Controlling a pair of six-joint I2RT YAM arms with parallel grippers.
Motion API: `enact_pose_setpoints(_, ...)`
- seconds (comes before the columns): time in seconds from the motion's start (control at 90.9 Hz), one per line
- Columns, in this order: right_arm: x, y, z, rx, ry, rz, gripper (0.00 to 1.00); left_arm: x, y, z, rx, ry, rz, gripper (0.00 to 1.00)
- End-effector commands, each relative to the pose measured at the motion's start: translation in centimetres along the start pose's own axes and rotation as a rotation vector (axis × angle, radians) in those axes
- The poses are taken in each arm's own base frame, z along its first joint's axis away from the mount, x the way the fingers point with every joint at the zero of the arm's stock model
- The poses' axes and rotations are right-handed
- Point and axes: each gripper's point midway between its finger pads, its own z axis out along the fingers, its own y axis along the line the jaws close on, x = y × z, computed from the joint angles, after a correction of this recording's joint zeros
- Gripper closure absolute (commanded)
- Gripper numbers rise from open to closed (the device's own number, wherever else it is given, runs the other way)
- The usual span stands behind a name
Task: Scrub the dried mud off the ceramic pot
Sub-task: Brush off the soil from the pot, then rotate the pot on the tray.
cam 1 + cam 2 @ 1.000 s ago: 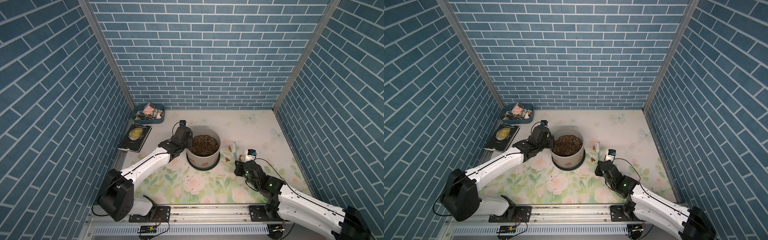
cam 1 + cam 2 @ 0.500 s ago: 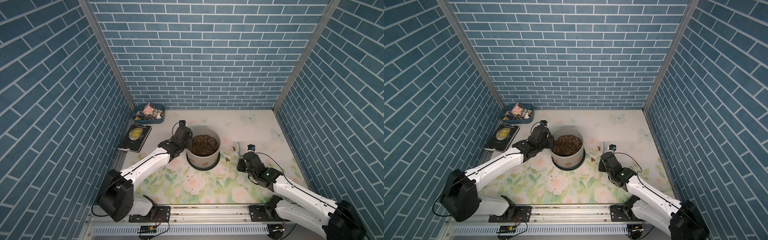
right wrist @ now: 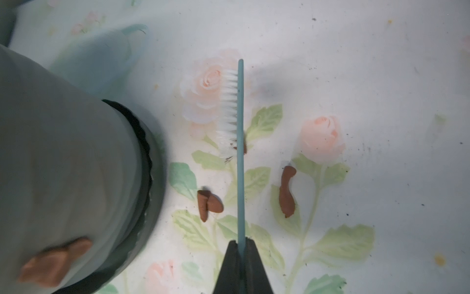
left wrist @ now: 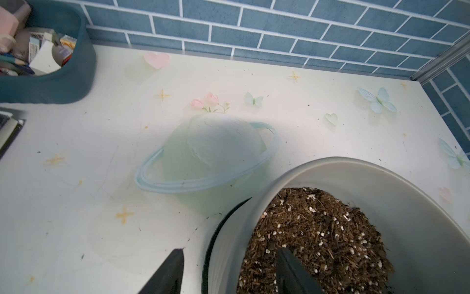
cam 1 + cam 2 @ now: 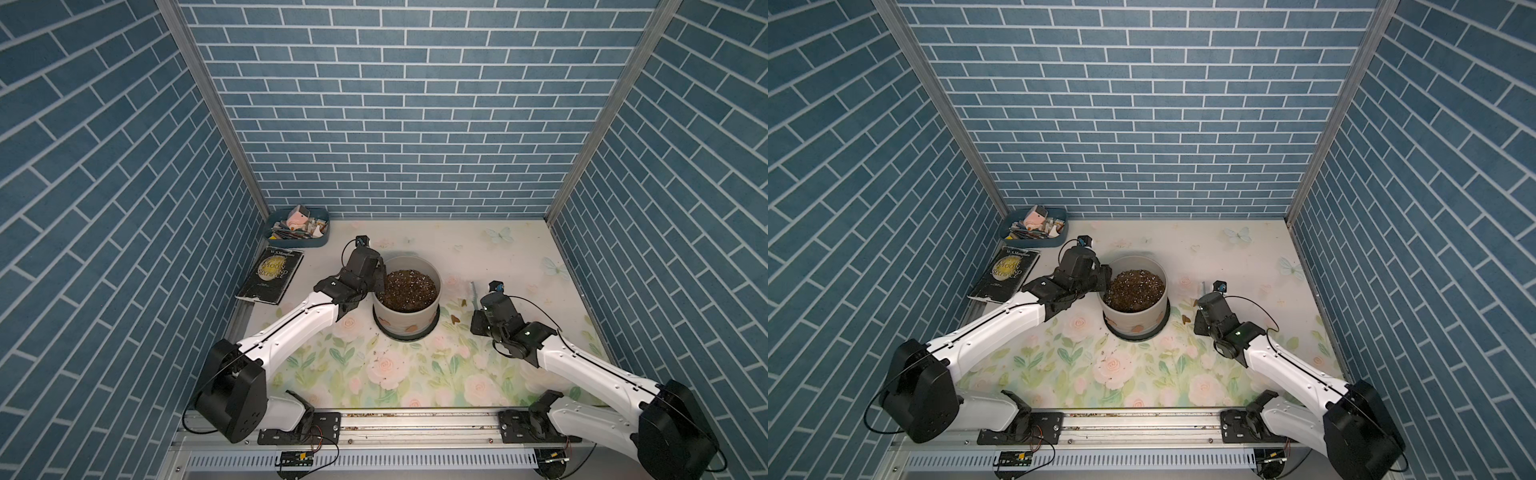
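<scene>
A pale grey ceramic pot (image 5: pixel 401 320) of dark soil (image 4: pixel 318 241) stands on a black saucer (image 3: pixel 145 157) in the middle of a floral worktop (image 5: pixel 415 374). The left hand (image 4: pixel 229 275) is open, its 2 fingers (image 4: pixel 170 272) astride the pot's rim. The right hand (image 3: pixel 241 252), just beside the pot, is closed on a teal brush (image 3: pixel 240 157). Dried mud (image 3: pixel 54 262) clings to the pot's wall; brown flakes (image 3: pixel 287 193) lie on the worktop near the brush

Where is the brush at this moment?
In the right wrist view the brush is clamped in the right gripper, on the robot's right of the ceramic pot, bristles facing the pot without touching it.
</scene>
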Motion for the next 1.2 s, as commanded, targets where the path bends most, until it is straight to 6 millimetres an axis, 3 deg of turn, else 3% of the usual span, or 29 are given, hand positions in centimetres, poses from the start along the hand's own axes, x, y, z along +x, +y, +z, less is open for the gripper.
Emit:
enact_pose_setpoints(0.0, -0.9, 1.7, -1.2, -0.055, -0.06, -0.067, 1.0, -0.9, -0.3, 1.0, 0.011, -0.004, -0.004, 0.34)
enact_pose_setpoints(0.121, -0.3, 3.7, -2.2, -0.182, -0.117, -0.055, 1.0, -1.3, -0.9, 1.9, 0.038, -0.006, -0.004, 0.33)
enact_pose_setpoints(0.374, 2.4, 4.5, -2.1, -0.291, -0.134, 0.032, 1.0, -1.4, -0.8, 3.4, 0.036, 0.0, -0.014, 0.34)
enact_pose_setpoints(0.825, 3.1, 4.1, -1.8, -0.302, -0.139, 0.127, 1.0, 1.3, 1.2, 1.6, -0.007, 0.045, -0.014, 0.87)
enact_pose_setpoints(1.045, 3.4, 4.1, -1.3, -0.291, -0.125, 0.118, 1.0, 1.6, 1.3, 0.3, 0.009, 0.047, -0.016, 0.98)
enact_pose_setpoints(1.111, 3.6, 4.3, -1.2, -0.3, -0.115, 0.111, 1.0, 1.7, 1.1, 0.2, 0.019, 0.053, -0.018, 0.99)
enact_pose_setpoints(1.188, 3.7, 4.5, -1.1, -0.304, -0.108, 0.099, 1.0, 1.7, 0.6, 0.1, 0.052, 0.054, -0.03, 0.91)
